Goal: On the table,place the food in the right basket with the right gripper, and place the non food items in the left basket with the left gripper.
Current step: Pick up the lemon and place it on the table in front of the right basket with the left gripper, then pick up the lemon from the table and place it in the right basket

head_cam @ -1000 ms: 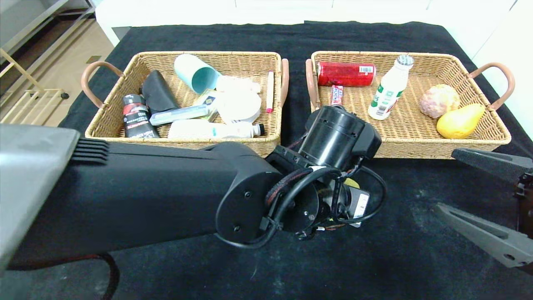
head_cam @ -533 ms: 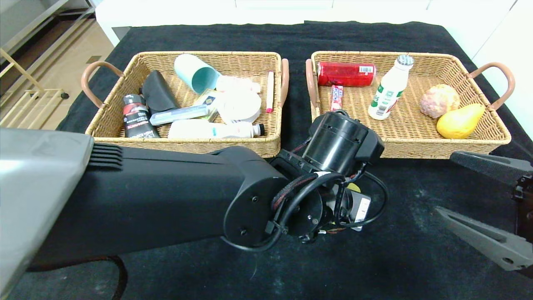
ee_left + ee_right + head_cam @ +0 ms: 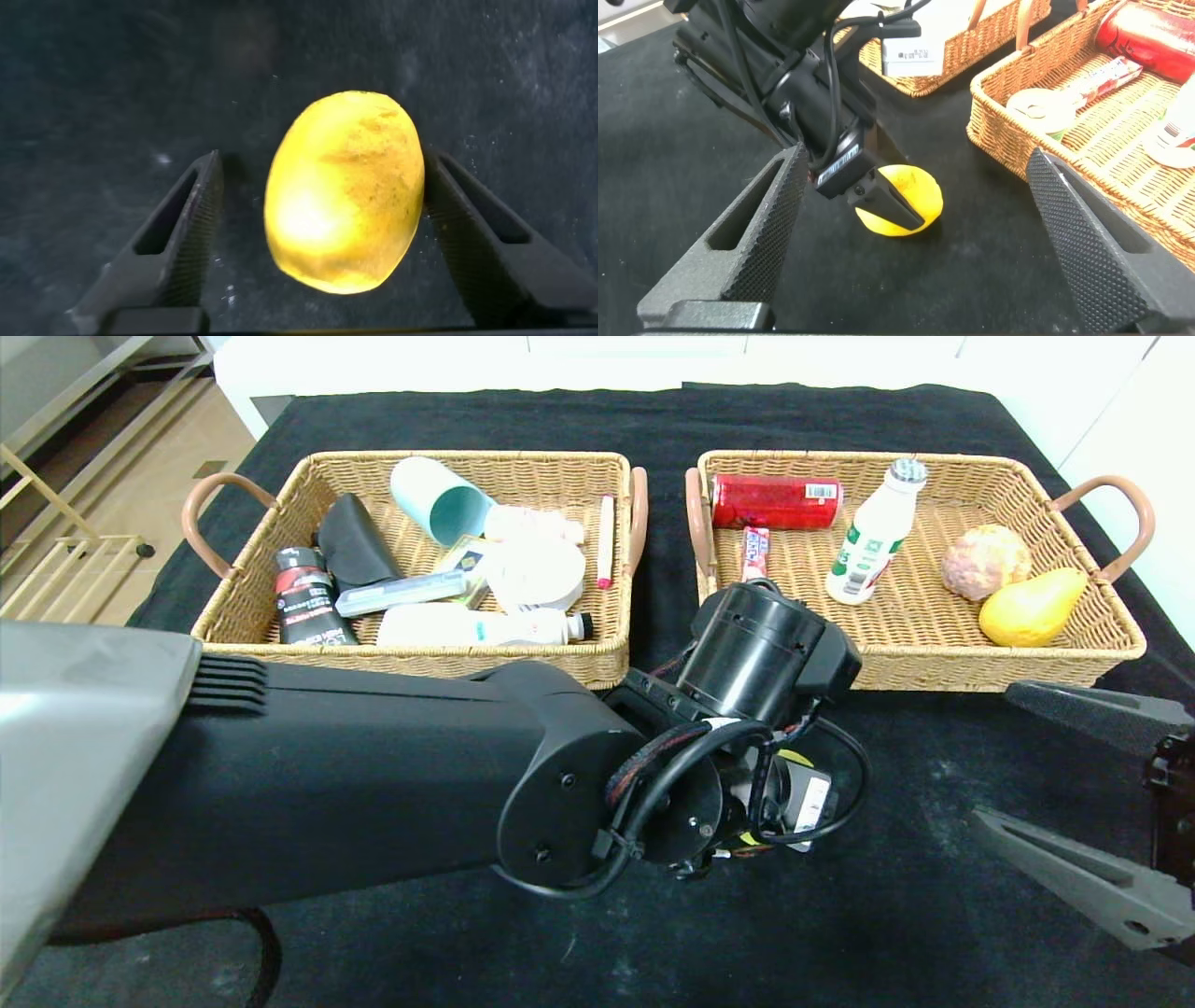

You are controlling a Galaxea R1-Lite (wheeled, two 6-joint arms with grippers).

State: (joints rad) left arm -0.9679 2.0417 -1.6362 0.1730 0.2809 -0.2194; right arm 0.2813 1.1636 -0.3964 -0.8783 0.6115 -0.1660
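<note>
A yellow lemon-like fruit [image 3: 344, 191] lies on the black cloth in front of the gap between the two baskets. My left gripper [image 3: 324, 163] is down around it, open; one finger touches its side and the other stands a little off. The right wrist view shows the fruit [image 3: 901, 201] with a left finger [image 3: 882, 194] across it. In the head view my left arm [image 3: 747, 653] hides nearly all of the fruit. My right gripper [image 3: 1074, 793] is open and empty at the near right, pointed toward the fruit.
The left basket [image 3: 411, 663] holds a teal cup, bottles, a black case and other non-food items. The right basket [image 3: 990, 672] holds a red can, a milk bottle, a snack bar, a round bun-like item and a yellow pear. Its corner shows in the right wrist view [image 3: 1008, 121].
My left wrist has shifted a little to the right and toward me over the fruit, then nearly stopped. The right gripper has drifted slightly lower in view.
</note>
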